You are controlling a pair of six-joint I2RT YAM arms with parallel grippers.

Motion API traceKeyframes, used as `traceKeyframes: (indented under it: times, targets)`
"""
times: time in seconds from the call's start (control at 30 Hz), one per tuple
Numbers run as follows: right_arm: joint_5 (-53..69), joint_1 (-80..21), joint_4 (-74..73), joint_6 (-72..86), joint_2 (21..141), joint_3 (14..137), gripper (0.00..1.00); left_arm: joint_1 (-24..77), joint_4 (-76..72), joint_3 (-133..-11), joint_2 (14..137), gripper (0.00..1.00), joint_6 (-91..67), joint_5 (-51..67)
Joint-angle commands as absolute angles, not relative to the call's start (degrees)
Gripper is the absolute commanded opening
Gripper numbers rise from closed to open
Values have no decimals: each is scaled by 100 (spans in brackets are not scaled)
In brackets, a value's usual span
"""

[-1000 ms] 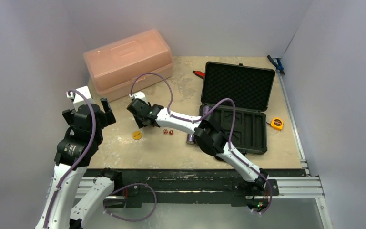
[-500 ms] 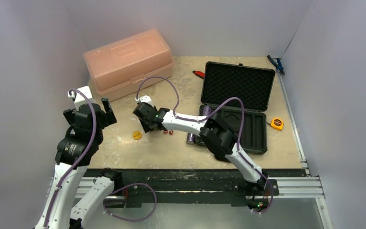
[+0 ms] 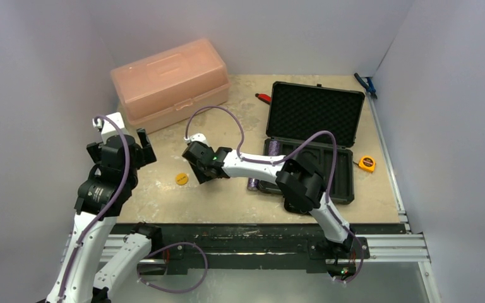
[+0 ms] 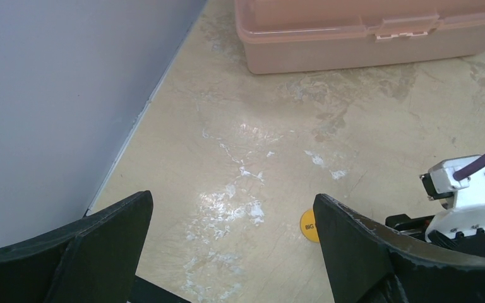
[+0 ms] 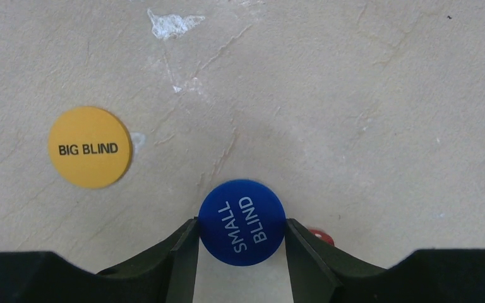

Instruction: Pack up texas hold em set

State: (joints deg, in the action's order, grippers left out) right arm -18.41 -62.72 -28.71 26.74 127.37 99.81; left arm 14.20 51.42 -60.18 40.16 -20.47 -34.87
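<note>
Red die (image 5: 321, 236) mostly hidden, pink box (image 4: 353, 31) cropped

Pink box (image 3: 170, 79), yellow tape measure (image 3: 367, 163), red-handled tool (image 3: 263, 98).

**Blue, orange and black on mottled beige**

Between the black fingers (image 5: 178, 255) of the right gripper (image 5: 242, 235) sits a deep blue disc (image 5: 242, 218) with pale lettering. Out to one side of the jaws lies an orange disc (image 5: 89, 147) lettered in black, and on the other side, close by a finger, a sliver of red die (image 5: 321, 237) shows. The table (image 5: 366, 95) is beige, veined and flecked with white scuffs. Ahead of the left gripper (image 4: 230, 199), also black, stands a translucent pink box (image 4: 353, 38). Well behind the right jaws, the briefcase (image 3: 319, 113) is black with dimpled foam, the chip stack (image 3: 252, 184) is purple and the tape measure (image 3: 367, 163) is yellow.
</note>
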Motion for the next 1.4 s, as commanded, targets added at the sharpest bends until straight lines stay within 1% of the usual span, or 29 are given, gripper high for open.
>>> traceKeyframes:
  times: [0.0, 0.07, 0.63, 1.0, 1.37]
  targets:
    - [-1851, -6311, -2793, 2698, 12175, 9760, 4, 1371, 4908, -6029, 4119, 100, -2050, -3398]
    - [-1887, -6311, -2761, 2698, 12054, 9661, 0, 1371, 4907, -6029, 4146, 100, -2041, -3384]
    - [-2259, -6319, -3089, 2735, 11138, 9589, 0, 1371, 4891, -6002, 4141, 100, -2020, -3410]
    - [-2961, -6302, -3086, 2712, 10412, 8985, 0, 1371, 4880, -5978, 4104, 100, -2004, -3435]
    - [-3124, -6007, -3228, 2763, 9806, 8425, 0, 1367, 4877, -5977, 4149, 100, -1986, -3393]
